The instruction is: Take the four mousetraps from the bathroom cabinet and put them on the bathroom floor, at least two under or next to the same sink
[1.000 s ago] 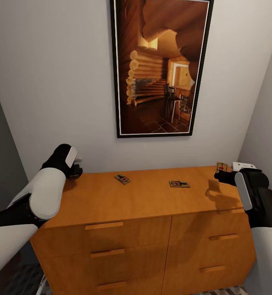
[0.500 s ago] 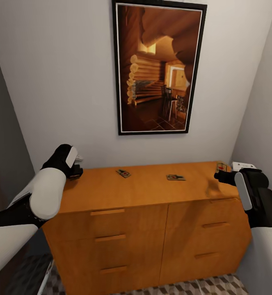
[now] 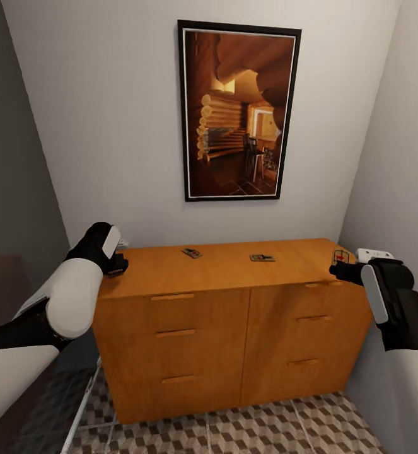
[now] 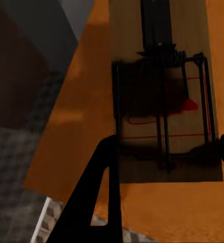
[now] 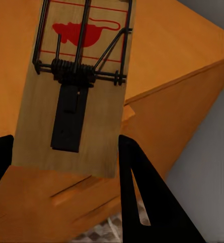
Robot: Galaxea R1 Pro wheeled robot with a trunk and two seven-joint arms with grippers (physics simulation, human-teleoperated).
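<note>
The orange-brown cabinet stands against the wall ahead. Two mousetraps lie flat on its top. My left gripper hovers by the cabinet's left end, shut on a mousetrap that the left wrist view shows between its fingers. At the cabinet's right end my right gripper is shut on another mousetrap, whose red mouse mark is seen close up in the right wrist view. The cube-patterned bathroom floor runs below the cabinet. The sink is out of view.
A framed picture of a log cabin hangs above the cabinet. A small white-grey gadget sits just behind my right gripper. Walls close in on both sides, and a dark panel stands at the left.
The whole view has drawn back from the cabinet: it looks smaller and tiled floor shows beneath it. Both grippers keep their traps and their places in the picture.
</note>
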